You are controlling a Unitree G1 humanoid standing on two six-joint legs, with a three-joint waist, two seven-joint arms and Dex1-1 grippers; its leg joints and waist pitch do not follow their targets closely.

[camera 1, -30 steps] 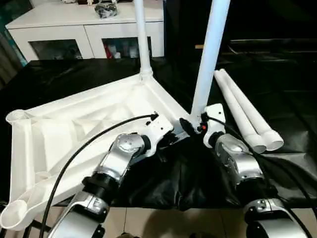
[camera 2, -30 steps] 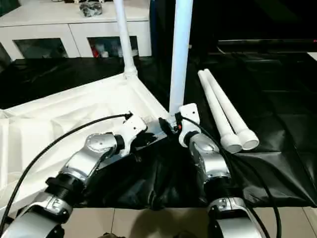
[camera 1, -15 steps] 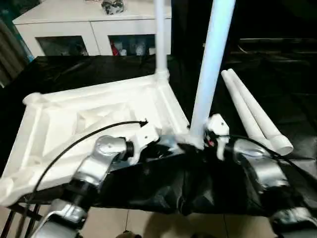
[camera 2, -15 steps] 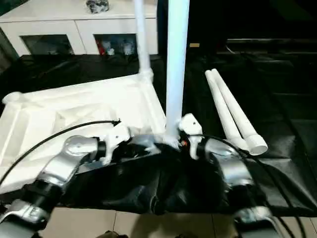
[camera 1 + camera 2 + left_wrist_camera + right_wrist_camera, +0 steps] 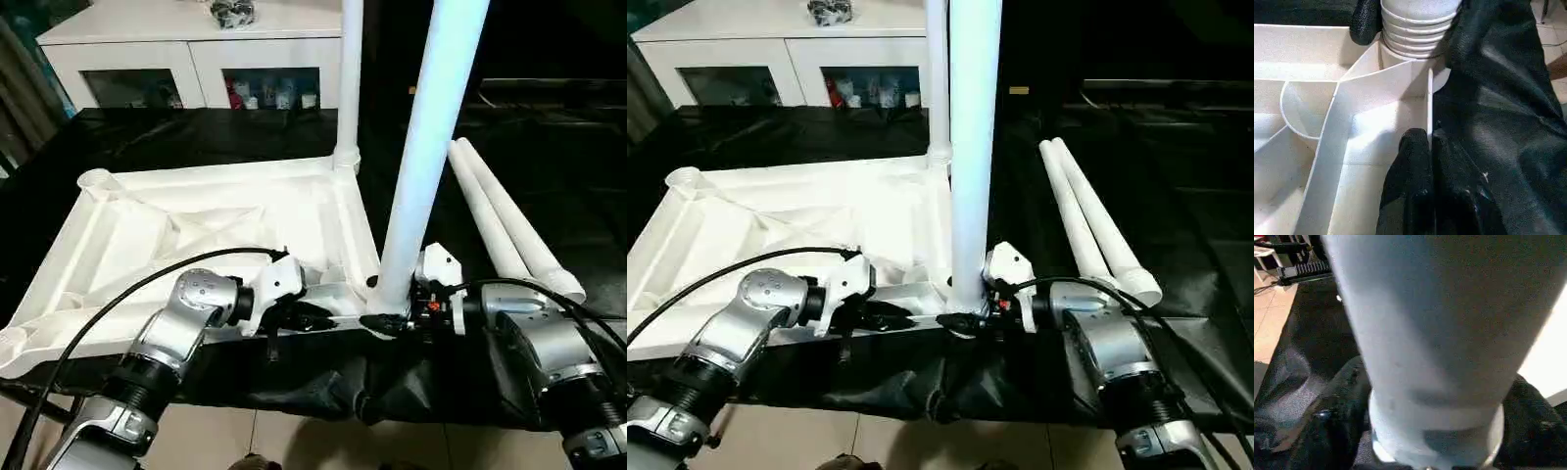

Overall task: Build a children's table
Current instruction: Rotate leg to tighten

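Observation:
The white tabletop (image 5: 147, 235) lies upside down on the black-covered table, ribbed underside up. One leg (image 5: 348, 78) stands upright in its far right corner socket. A second leg (image 5: 426, 147) stands at the near right corner. My right gripper (image 5: 392, 318) is closed round the base of this leg, with a black finger (image 5: 1337, 421) against each side of it. The leg's ribbed end (image 5: 1418, 24) sits at the corner socket. My left gripper (image 5: 1429, 147) is shut on the tabletop's thin near rim wall, just left of that corner. Two loose legs (image 5: 509, 225) lie side by side to the right.
A white cabinet (image 5: 196, 39) stands behind the table. Black cloth (image 5: 147, 137) covers the table and hangs over its front edge, with tiled floor (image 5: 294, 441) below. My two forearms reach in low across that front edge.
The camera has shifted. The held leg now stands straighter, with its base down at the near right corner socket. My right fingers have closed in on it. The left grip is unchanged.

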